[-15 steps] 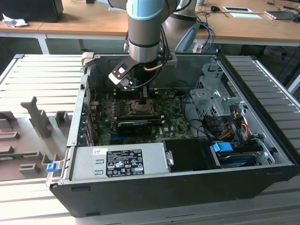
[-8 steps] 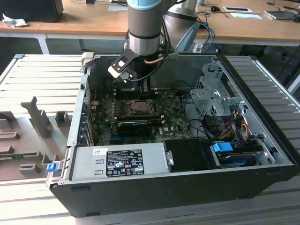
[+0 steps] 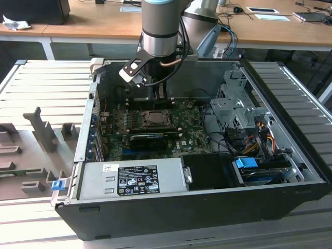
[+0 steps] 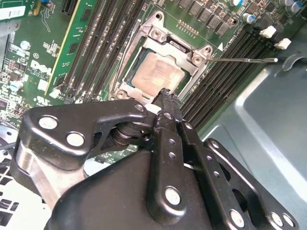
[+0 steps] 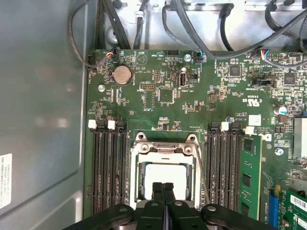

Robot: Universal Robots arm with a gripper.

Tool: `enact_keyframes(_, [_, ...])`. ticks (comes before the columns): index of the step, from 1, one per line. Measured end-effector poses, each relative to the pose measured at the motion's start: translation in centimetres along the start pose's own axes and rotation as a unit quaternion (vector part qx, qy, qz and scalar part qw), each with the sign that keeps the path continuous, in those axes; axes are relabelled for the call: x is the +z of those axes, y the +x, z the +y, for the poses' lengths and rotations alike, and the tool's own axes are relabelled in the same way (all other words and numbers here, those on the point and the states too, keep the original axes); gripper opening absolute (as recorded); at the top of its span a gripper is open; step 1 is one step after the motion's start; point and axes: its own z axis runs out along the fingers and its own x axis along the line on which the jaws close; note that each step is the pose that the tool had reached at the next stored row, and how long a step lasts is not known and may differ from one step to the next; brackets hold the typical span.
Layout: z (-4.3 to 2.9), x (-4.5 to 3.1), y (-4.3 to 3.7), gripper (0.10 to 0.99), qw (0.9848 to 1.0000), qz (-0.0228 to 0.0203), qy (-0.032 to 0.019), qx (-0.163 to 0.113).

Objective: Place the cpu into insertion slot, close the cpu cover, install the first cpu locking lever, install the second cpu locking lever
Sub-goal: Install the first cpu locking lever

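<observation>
You are viewing an open computer case (image 3: 83,150) that is sitting on a grey slatted table (image 3: 46,83). At the near left of the exterior view, the power supply (image 3: 129,179) is lying along the case wall. Near the board's centre, the gripper (image 5: 163,184) is hovering just above the insertion slot (image 3: 154,118), with its jaws pressing together and gripping nothing. The cpu (image 4: 156,72) is lying flat inside the slot, and the cpu cover (image 4: 163,36) is lying down around it. One thin locking lever (image 4: 244,60) is sticking out sideways over the memory slots (image 4: 225,72). To the exterior view's right, the drive cage (image 3: 233,104) is standing.
</observation>
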Motion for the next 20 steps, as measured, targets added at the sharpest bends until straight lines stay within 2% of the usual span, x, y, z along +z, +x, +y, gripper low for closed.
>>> enact_keyframes(7, [0.02,-0.64,0.04,0.106,1.0,0.0,0.0,0.0])
enact_keyframes(20, [0.09,-2.8,0.16,0.106,1.0,0.0,0.0,0.0])
